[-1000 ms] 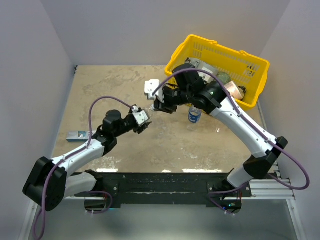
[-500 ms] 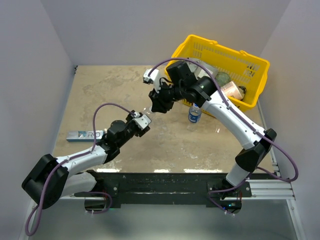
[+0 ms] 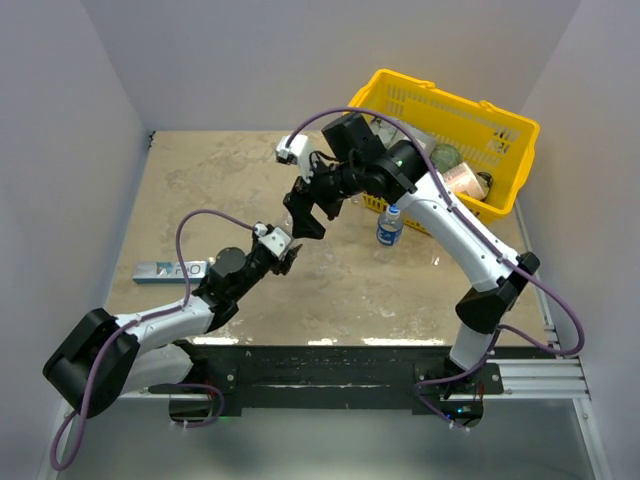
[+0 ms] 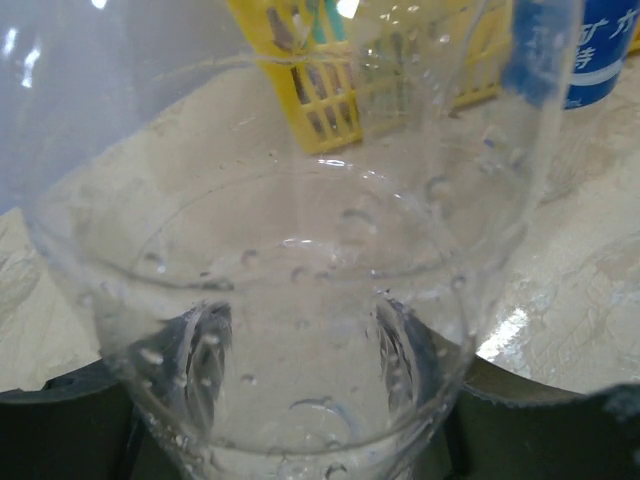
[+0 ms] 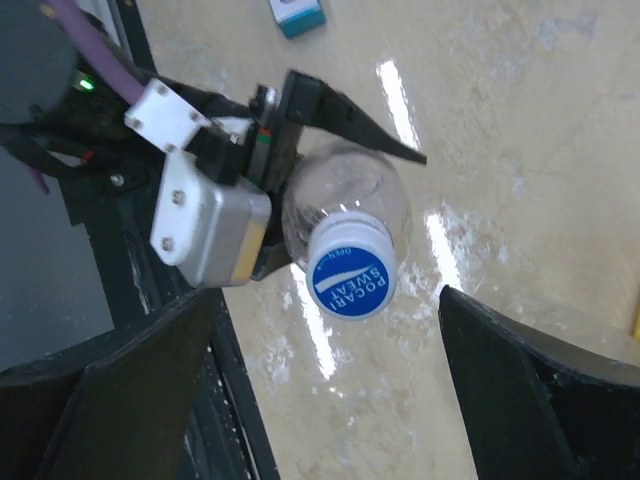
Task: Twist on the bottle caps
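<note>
A small clear unlabelled bottle [image 5: 345, 205] stands in my left gripper [image 5: 285, 190], which is shut on its body. A blue cap [image 5: 350, 280] with a white rim sits on the bottle's neck. My right gripper [image 5: 325, 295] hangs open just above the cap, one finger on each side and neither touching it. In the left wrist view the clear bottle [image 4: 300, 250] fills the frame, with my fingers [image 4: 200, 350] showing dark through it. From the top view the right gripper [image 3: 305, 215] hovers over the left gripper [image 3: 283, 252]. A second bottle [image 3: 390, 226], blue-labelled and capped, stands near the basket.
A yellow basket [image 3: 500, 125] holding cans and jars stands at the back right, and it also shows behind the held bottle as the basket [image 4: 325, 110]. A flat blue-and-white packet [image 3: 170, 270] lies at the left of the table. The labelled bottle [image 4: 600, 60] is at the left wrist view's top right.
My right gripper has opened around the cap. The left arm has turned slightly with the bottle still in its grip.
</note>
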Robot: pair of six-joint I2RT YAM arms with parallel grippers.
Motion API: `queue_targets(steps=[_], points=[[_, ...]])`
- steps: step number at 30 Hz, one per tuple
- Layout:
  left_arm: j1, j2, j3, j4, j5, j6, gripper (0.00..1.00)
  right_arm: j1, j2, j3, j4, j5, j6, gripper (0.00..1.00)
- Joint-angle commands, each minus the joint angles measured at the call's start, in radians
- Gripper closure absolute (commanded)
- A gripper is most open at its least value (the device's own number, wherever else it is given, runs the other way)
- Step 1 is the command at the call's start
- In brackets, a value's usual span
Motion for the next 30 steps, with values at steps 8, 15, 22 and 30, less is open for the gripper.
queue_targets(steps=[8,15,22,30], points=[[0.022,-0.027,-0.055,0.096,0.261,-0.055,1.00,-0.009,-0.186,-0.015,-0.212,-0.043,-0.505,0.01],[0.025,-0.018,0.024,-0.089,0.605,0.169,1.00,-0.003,-0.340,-0.206,0.003,-0.112,-1.035,0.21],[0.025,0.002,0.110,-0.301,0.680,0.301,1.00,0.030,-0.295,-0.149,-0.351,-0.154,-1.525,0.33],[0.025,0.019,0.173,-0.420,0.713,0.382,1.00,0.086,-0.371,-0.312,-0.351,-0.150,-1.702,0.38]])
